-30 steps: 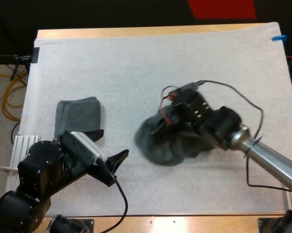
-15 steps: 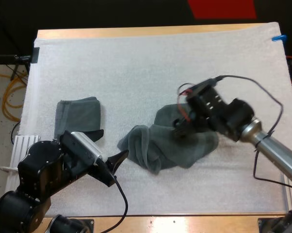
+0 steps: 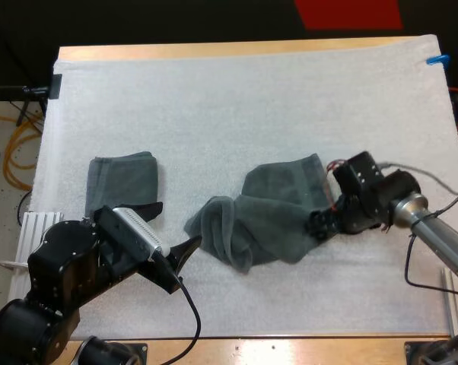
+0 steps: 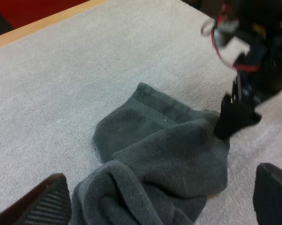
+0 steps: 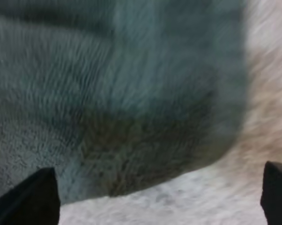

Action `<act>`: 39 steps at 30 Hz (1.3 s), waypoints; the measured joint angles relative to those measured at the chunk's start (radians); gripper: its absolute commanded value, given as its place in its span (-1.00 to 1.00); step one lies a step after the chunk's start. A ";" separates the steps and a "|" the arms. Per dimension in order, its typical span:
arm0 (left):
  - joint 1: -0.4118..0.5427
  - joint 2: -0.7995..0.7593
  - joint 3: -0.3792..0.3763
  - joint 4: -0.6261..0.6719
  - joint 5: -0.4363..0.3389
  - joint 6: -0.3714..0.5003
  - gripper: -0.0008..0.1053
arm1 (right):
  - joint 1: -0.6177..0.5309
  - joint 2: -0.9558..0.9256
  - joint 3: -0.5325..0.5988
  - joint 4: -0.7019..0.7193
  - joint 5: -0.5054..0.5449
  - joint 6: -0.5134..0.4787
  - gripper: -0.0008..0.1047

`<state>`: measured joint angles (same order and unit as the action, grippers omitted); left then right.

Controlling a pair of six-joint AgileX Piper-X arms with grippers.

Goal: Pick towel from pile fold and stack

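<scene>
A dark grey-green towel (image 3: 271, 213) lies partly spread and partly bunched in the middle of the white mat (image 3: 214, 106). My right gripper (image 3: 321, 225) is low at its right edge, open, with the towel's edge (image 5: 131, 108) just ahead of the spread fingers (image 5: 38, 194). A folded towel (image 3: 124, 180) lies flat on the left of the mat. My left gripper (image 3: 179, 224) hovers open between the folded towel and the bunched left end (image 4: 131, 187) of the loose towel. In the left wrist view the right gripper (image 4: 234, 117) touches the towel's far corner.
A white ribbed block (image 3: 37, 232) sits off the mat's left front edge beside my left arm. Bare mat stretches across the far half and along the front strip.
My right gripper has moved right and down to the towel's right edge, and the towel went from a bunched heap under it to a spread shape. The left arm stayed still.
</scene>
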<state>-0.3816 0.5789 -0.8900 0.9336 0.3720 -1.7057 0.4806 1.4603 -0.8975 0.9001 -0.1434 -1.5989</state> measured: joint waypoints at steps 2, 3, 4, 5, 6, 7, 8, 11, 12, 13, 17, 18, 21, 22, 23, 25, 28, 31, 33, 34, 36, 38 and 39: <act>0.000 0.000 0.000 0.000 0.000 0.000 0.46 | 0.000 0.024 0.027 -0.043 -0.002 0.038 0.53; 0.000 0.000 0.000 0.000 0.000 0.000 0.46 | 0.000 0.038 0.034 -0.064 -0.002 0.055 0.46; 0.000 0.000 0.000 0.000 0.000 0.000 0.46 | 0.000 0.057 0.035 -0.081 -0.002 0.071 0.40; 0.000 0.000 0.000 0.000 0.000 0.000 0.46 | 0.000 0.076 0.035 -0.106 -0.002 0.088 0.27; 0.000 0.000 0.000 0.000 0.000 0.000 0.46 | 0.000 0.093 0.035 -0.135 -0.002 0.104 0.12; 0.000 0.000 0.000 0.000 0.000 0.000 0.46 | 0.000 0.107 0.035 -0.161 -0.002 0.122 0.01; 0.000 0.000 0.000 0.000 0.000 0.000 0.46 | 0.000 0.118 0.035 -0.181 -0.002 0.144 -0.21; 0.000 0.000 0.000 0.000 0.000 0.000 0.46 | 0.000 0.149 0.035 -0.216 -0.002 0.179 -0.93; 0.000 0.000 0.000 0.000 0.000 0.000 0.46 | 0.000 0.152 0.035 -0.219 -0.002 0.181 -0.98; 0.000 0.000 0.000 0.000 0.000 0.000 0.46 | 0.000 0.150 0.034 -0.220 -0.001 0.179 -0.97; 0.000 0.000 0.000 0.000 0.000 0.000 0.46 | 0.000 0.097 -0.003 -0.220 0.047 0.136 -0.97; 0.000 0.000 0.000 0.000 0.000 0.000 0.46 | 0.000 0.070 -0.021 -0.220 0.070 0.123 -0.97; 0.000 0.000 0.000 0.000 0.000 0.000 0.46 | 0.000 -0.021 -0.094 -0.220 0.149 0.070 -0.97; 0.000 0.000 0.000 0.000 0.000 0.000 0.46 | 0.000 -0.055 -0.126 -0.220 0.183 0.053 -0.97; 0.000 0.000 0.000 0.000 0.000 0.000 0.46 | 0.000 -0.088 -0.161 -0.221 0.216 0.040 -0.97; 0.000 0.000 0.000 0.000 0.000 0.000 0.46 | 0.000 -0.142 -0.235 -0.223 0.272 0.000 -0.97; 0.000 0.000 0.000 0.000 0.000 0.000 0.46 | 0.000 -0.214 -0.337 -0.223 0.324 -0.050 -0.97; 0.000 0.000 0.000 0.000 0.000 0.000 0.46 | 0.000 -0.261 -0.411 -0.218 0.340 -0.069 -0.97; 0.000 0.000 0.000 0.000 0.001 0.000 0.46 | 0.000 -0.281 -0.448 -0.187 0.347 -0.070 -0.97; 0.000 0.000 0.000 0.000 0.001 0.000 0.46 | 0.000 -0.288 -0.459 -0.172 0.348 -0.069 -0.97; 0.000 0.000 0.000 0.000 0.001 0.000 0.46 | 0.000 -0.300 -0.471 -0.131 0.348 -0.070 -0.97; 0.000 0.000 0.000 0.000 0.003 0.000 0.46 | 0.000 -0.308 -0.471 -0.082 0.348 -0.070 -0.97; 0.000 0.000 0.000 0.000 0.002 0.000 0.46 | 0.000 -0.311 -0.471 -0.059 0.348 -0.070 -0.97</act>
<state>-0.3816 0.5789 -0.8900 0.9336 0.3745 -1.7057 0.4806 1.1493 -1.3686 0.8415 0.2048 -1.6692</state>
